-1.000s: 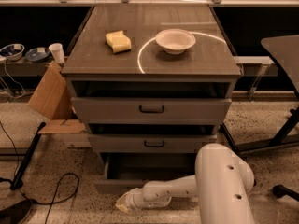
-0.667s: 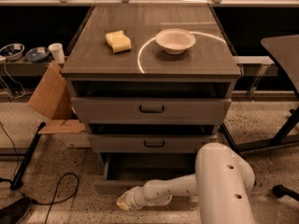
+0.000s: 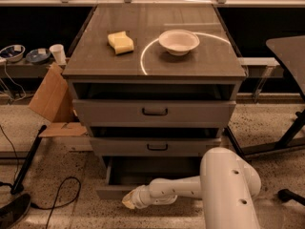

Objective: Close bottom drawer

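The bottom drawer (image 3: 112, 192) is pulled out from the foot of the grey cabinet (image 3: 152, 66), and its deep dark box (image 3: 157, 170) shows. Only the left part of its front is visible; the handle is hidden behind my arm. My white arm (image 3: 181, 189) reaches left across the drawer front from the big white shoulder at the lower right. My gripper (image 3: 128, 202) is at the lower left of the drawer front, close to the floor. The top drawer (image 3: 155, 111) and middle drawer (image 3: 157, 147) also stand slightly out.
A yellow sponge (image 3: 120, 42) and a white bowl (image 3: 178, 41) lie on the cabinet top. Cardboard (image 3: 52, 99) leans at the left. A black cable (image 3: 57, 197) and a dark pole (image 3: 26, 161) lie on the floor. A dark table (image 3: 288, 49) stands at the right.
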### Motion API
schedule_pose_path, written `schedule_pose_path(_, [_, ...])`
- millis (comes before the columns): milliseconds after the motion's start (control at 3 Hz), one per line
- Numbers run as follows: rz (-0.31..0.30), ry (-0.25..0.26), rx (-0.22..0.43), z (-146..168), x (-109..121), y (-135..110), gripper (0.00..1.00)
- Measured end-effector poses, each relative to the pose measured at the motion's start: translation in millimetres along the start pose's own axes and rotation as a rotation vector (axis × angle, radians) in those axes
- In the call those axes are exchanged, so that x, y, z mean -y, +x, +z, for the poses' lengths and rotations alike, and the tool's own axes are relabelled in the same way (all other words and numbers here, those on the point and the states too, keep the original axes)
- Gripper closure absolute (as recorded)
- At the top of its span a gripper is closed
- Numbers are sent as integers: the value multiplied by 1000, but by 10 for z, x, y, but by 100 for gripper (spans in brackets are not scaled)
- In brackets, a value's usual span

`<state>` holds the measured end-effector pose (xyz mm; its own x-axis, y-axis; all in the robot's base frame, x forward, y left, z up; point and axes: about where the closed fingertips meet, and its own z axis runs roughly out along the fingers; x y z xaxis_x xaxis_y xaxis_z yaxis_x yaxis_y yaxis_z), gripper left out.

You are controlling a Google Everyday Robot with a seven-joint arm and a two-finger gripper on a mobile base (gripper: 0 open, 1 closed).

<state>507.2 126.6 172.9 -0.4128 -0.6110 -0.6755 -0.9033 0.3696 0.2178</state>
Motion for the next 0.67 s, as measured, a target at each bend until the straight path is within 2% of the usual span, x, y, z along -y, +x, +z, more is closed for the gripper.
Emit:
schedule_pose_path(333, [6,8,-1,-26,141,-18,100])
schedule_pose_path(667, [9,9,-2,-20,237,-60,86])
